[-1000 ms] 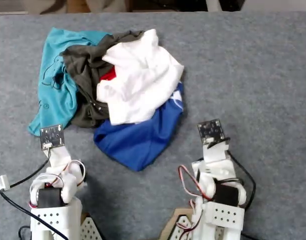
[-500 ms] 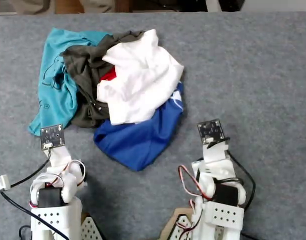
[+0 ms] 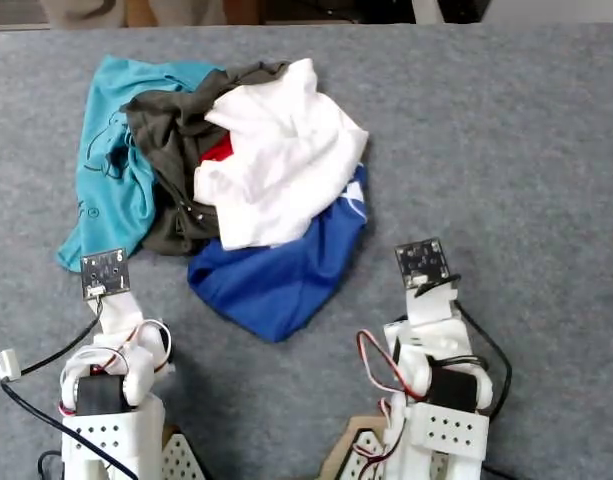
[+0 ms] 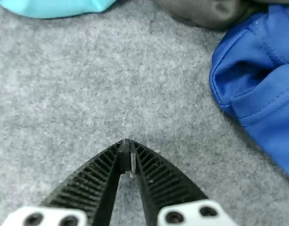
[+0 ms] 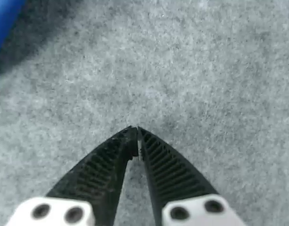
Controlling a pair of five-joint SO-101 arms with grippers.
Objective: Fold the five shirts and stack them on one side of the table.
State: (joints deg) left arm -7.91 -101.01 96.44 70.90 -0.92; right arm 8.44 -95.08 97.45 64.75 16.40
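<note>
A heap of crumpled shirts lies at the table's back left: a white shirt [image 3: 281, 155] on top, a dark olive shirt [image 3: 171, 135], a teal shirt [image 3: 111, 170] at the left, a blue shirt [image 3: 281, 265] at the front and a scrap of red shirt [image 3: 218, 150] peeking out. My left gripper [image 4: 127, 153] is shut over bare carpet, near the blue shirt [image 4: 257, 84] and the teal shirt's [image 4: 54, 5] hem. My right gripper [image 5: 135, 139] is shut too, empty, just right of the blue shirt [image 5: 5, 14]. Both arms are folded back at the front edge.
The table [image 3: 506, 140] is covered in grey carpet; its right half and front middle are bare. The two arm bases [image 3: 106, 420] [image 3: 436, 400] stand at the front edge with loose cables beside them.
</note>
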